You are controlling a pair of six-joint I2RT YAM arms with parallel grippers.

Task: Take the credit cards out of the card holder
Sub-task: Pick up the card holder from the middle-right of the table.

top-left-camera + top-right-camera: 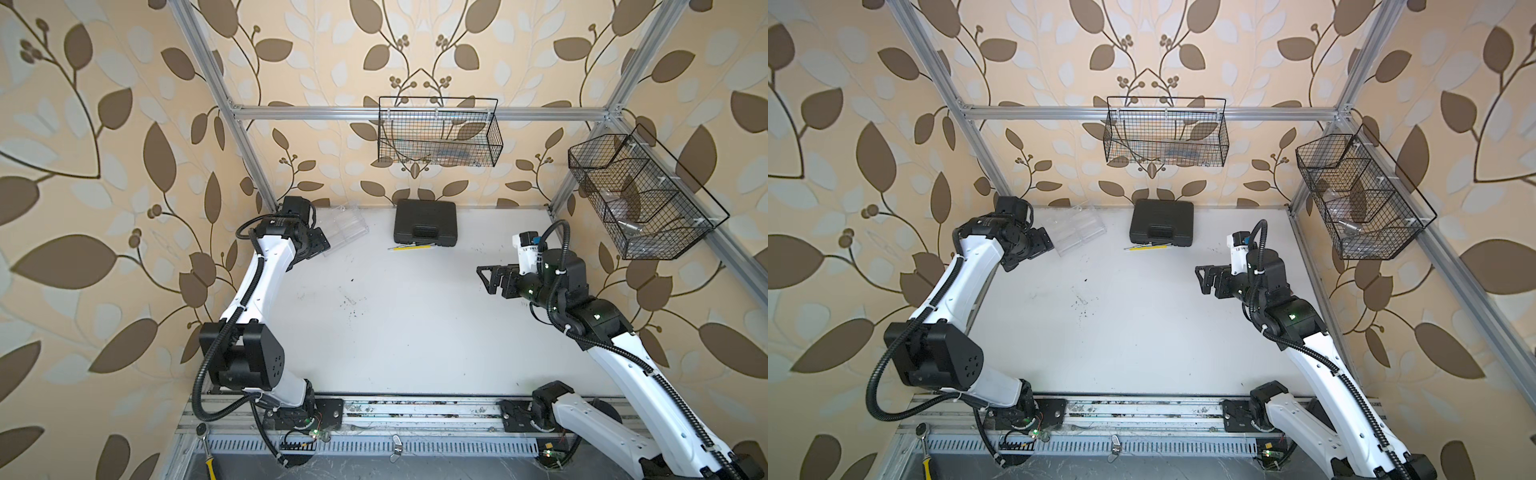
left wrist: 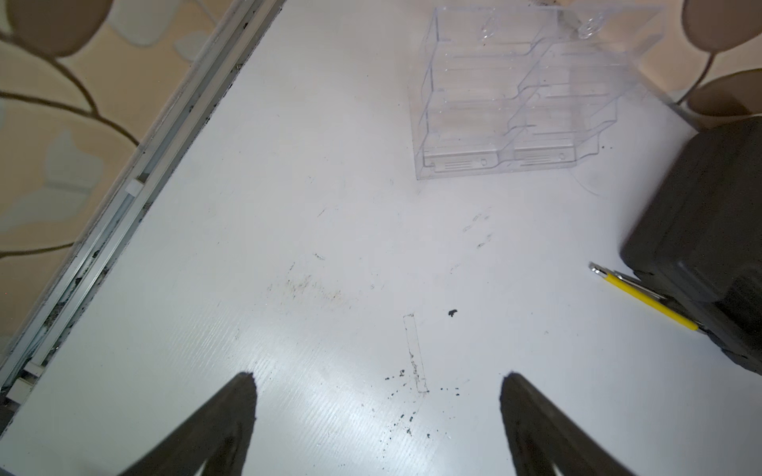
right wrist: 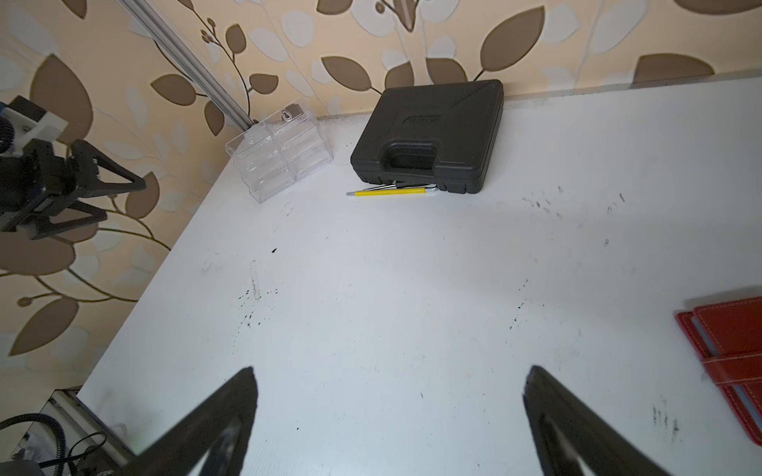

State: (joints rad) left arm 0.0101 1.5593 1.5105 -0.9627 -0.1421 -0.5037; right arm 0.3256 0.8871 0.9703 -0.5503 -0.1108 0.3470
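Left fingers (image 2: 222,424) wide apart, right fingers (image 3: 556,420) likewise. One red book-like card holder (image 3: 730,342), one black plastic case (image 3: 437,123), one clear acrylic tray (image 3: 280,156) on white counter (image 3: 412,288); leaf-print walls (image 1: 83,166).

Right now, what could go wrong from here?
The card holder shows only at the right wrist view's edge, in neither top view; the right gripper could reach it half-blind.
Its contents are hidden and a strap crosses it: pulling might drag the whole holder.
The left gripper is near the clear tray; a swing could knock it.
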